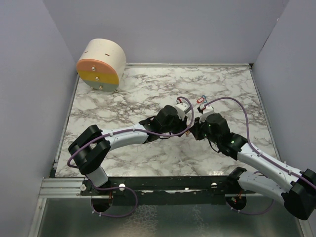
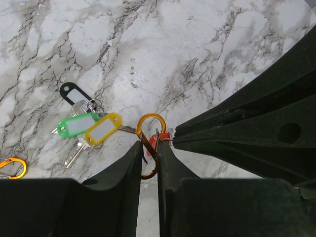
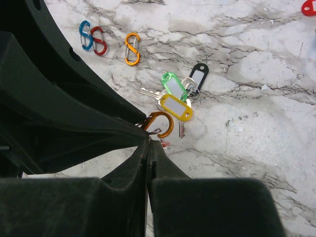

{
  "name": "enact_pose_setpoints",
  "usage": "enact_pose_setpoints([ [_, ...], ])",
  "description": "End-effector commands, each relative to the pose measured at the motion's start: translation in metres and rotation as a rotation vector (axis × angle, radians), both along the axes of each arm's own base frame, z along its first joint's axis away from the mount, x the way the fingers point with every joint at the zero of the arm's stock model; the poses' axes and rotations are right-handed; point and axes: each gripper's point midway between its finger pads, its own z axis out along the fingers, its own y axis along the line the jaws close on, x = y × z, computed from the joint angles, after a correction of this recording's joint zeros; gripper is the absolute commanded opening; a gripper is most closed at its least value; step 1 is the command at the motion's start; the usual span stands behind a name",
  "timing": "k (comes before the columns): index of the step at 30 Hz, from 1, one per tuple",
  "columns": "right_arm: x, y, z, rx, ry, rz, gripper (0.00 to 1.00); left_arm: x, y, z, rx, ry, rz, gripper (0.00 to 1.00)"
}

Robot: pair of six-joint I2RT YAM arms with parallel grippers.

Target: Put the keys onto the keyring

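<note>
Left pincer (image 2: pixel 149 148): clenched on orange ring (image 2: pixel 150 121).
Right pincer (image 3: pixel 149 144): clenched, apparently on red key (image 2: pixel 154 143), tip touching ring.
Keys (image 2: pixel 91 126): green, yellow and black tags heaped on bench (image 2: pixel 222 39), 9 o'clock of ring, apart from it.
Done: none seen threaded.
Remaining: red key at gate; judged three more to follow.

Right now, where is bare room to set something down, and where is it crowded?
Bare marble: from the round wooden box to the left arm; the near middle between it and the right arm; the far right corner beyond the clips. Crowded: where the left end effector and right end effector meet by the tagged keys.
</note>
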Motion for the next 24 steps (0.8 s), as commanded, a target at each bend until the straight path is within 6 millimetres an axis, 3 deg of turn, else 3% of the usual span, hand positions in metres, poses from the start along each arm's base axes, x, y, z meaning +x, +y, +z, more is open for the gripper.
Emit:
enact_pose_setpoints([
  [1,0.0042,-0.0006,0.0072,0.014,-0.038,-0.010,0.01,-0.0057,-0.0053,0.0270,-0.052,-0.034,-0.035,0.00],
  [24,0.0045,-0.0043,0.0103,0.016,-0.049,-0.028,0.01,-0.0094,-0.0048,0.0219,-0.032,-0.027,-0.044,0.00],
])
